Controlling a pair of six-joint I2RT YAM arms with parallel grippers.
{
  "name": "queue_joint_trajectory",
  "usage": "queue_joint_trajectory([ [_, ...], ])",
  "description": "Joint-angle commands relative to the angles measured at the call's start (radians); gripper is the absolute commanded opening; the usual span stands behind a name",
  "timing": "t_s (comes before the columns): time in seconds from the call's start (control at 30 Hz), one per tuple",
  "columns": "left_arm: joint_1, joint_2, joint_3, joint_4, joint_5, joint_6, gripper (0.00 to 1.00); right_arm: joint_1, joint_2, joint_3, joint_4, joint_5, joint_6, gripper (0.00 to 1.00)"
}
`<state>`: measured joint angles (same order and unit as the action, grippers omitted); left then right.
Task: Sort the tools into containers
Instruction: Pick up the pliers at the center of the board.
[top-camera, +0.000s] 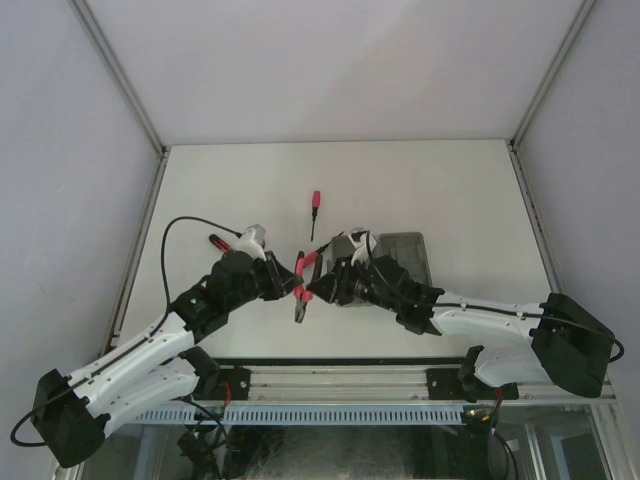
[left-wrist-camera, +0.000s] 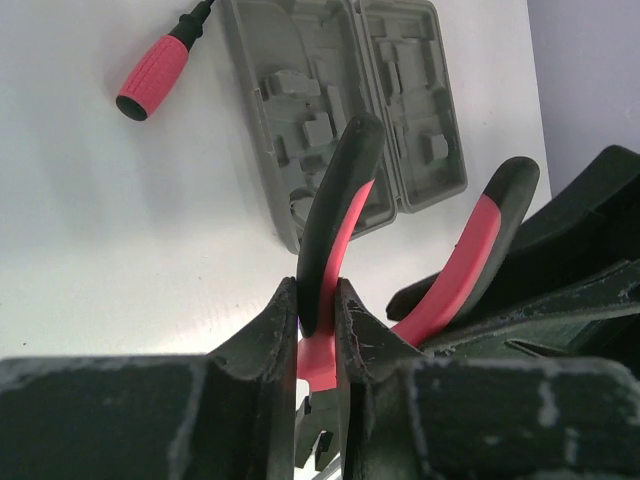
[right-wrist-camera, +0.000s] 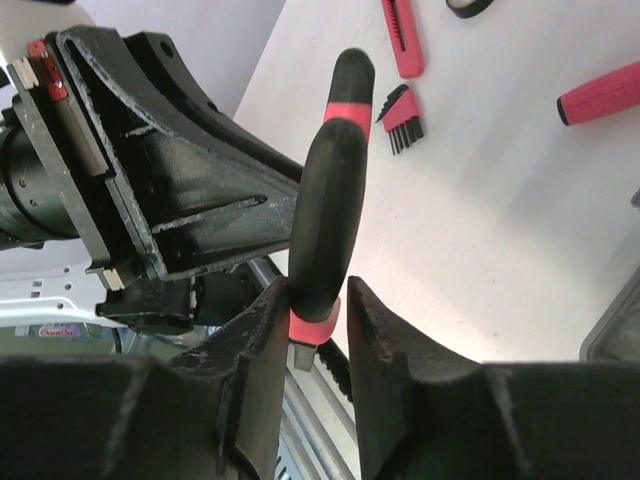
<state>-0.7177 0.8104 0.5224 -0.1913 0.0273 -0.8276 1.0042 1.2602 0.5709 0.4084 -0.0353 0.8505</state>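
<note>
Pale walls (top-camera: 60, 150) box in a white surface (top-camera: 430, 190). Top view: left arm (top-camera: 150, 350) and right arm (top-camera: 490, 320) meet mid-surface, toward the near edge, w/ the pliers (top-camera: 301, 285) hung between them, off the surface. The containers (top-camera: 405, 255) lie just behind the right arm, right of centre. One screwdriver (top-camera: 315, 205) lies apart, nearer the middle.

Left wrist view: left fingers (left-wrist-camera: 262, 350) are clamped narrow on one pliers handle, pads tight on both sides. The 2nd handle runs off into the other arm's black fingers. Beyond them the containers lie open, and the recesses we can see hold nothing.

Right wrist view: right fingers (right-wrist-camera: 250, 350) sit narrow around the other handle. One touches it, but we can't tell whether the other presses, so that grip is unconfirmed. The ring (right-wrist-camera: 470, 6) and more red tools lie on the surface past the handle.

We read this as an arm-to-arm handover of the pliers, early in the sort. Next, as we judge it: right side needs a firm hold before the left lets go, then a short carry to the containers, w/ the pliers laid into a recess that fits. Letting go too soon risks a drop.
</note>
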Motion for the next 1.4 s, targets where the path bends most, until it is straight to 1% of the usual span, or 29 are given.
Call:
queue_joint_trajectory([
  [0.0,-0.006,-0.028,0.068,0.076,0.053,-0.005,0.03,-0.033,-0.014,0.043,0.043,0.034,-0.017,0.30],
  [0.13,-0.006,-0.025,0.064,0.077,0.054,-0.007,0.02,-0.037,0.000,0.078,-0.001,0.029,-0.026,0.36],
  [0.3,-0.007,-0.014,0.066,0.078,0.060,-0.008,0.00,-0.036,0.025,0.104,-0.023,0.021,-0.035,0.36],
  [0.43,-0.008,-0.020,0.062,0.078,0.058,-0.008,0.01,-0.036,0.035,0.112,-0.029,0.014,-0.039,0.27],
  [0.57,-0.008,-0.032,0.057,0.078,0.053,-0.011,0.04,-0.036,0.035,0.110,-0.038,0.013,-0.037,0.15],
  [0.67,-0.008,-0.042,0.052,0.078,0.046,-0.013,0.11,-0.036,0.029,0.112,-0.047,0.011,-0.044,0.07],
  [0.77,-0.007,-0.053,0.052,0.076,0.041,-0.013,0.21,-0.039,0.011,0.112,-0.061,0.013,-0.058,0.00],
  [0.87,-0.008,-0.064,0.063,0.067,0.044,-0.006,0.34,-0.044,-0.014,0.111,-0.071,0.015,-0.081,0.00],
  [0.97,-0.007,-0.071,0.087,0.044,0.044,-0.001,0.43,-0.054,-0.045,0.112,-0.079,0.026,-0.097,0.00],
  [1.03,-0.006,-0.072,0.115,0.024,0.050,0.003,0.45,-0.059,-0.063,0.123,-0.108,0.046,-0.112,0.00],
  [1.1,-0.006,-0.071,0.144,-0.001,0.052,0.014,0.45,-0.058,-0.084,0.141,-0.159,0.091,-0.133,0.00],
  [1.2,-0.006,-0.076,0.192,-0.043,0.045,0.036,0.47,-0.054,-0.125,0.141,-0.190,0.165,-0.178,0.00],
  [1.33,-0.006,-0.085,0.234,-0.109,0.013,0.062,0.50,-0.048,-0.172,0.141,-0.212,0.205,-0.298,0.00],
  [1.37,-0.006,-0.088,0.243,-0.123,0.003,0.066,0.53,-0.047,-0.182,0.141,-0.217,0.213,-0.326,0.00],
])
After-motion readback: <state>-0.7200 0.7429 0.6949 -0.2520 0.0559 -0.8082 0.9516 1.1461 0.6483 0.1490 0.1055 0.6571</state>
